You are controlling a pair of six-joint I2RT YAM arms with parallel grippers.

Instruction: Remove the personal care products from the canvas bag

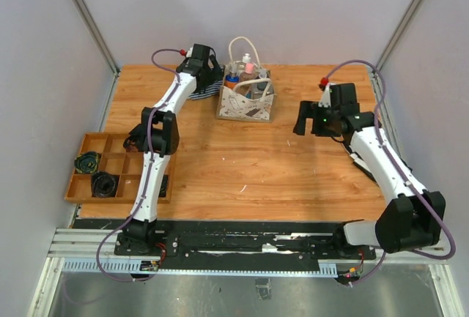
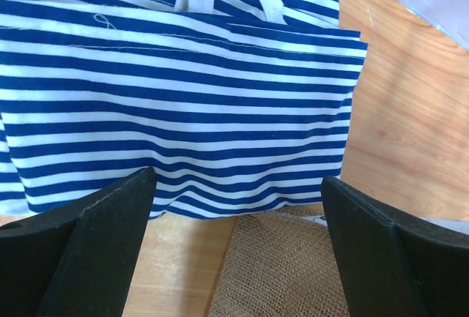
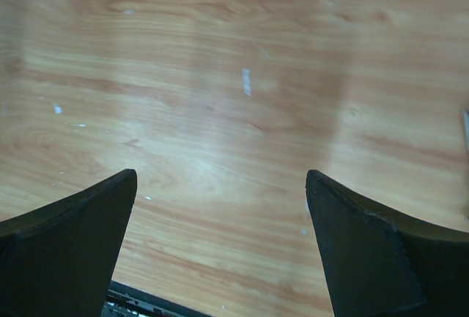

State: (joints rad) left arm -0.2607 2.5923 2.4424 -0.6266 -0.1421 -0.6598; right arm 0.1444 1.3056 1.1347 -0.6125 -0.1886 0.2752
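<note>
The wooden bench (image 1: 242, 163) carries the canvas bag (image 1: 245, 105) near its far edge; a striped cloth (image 2: 183, 97) just beside it; a compartment tray (image 1: 94, 143) at the left edge.

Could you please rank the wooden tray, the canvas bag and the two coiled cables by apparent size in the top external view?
1. wooden tray
2. canvas bag
3. greenish coiled cable and black coiled cable: about alike, so tied.
</note>
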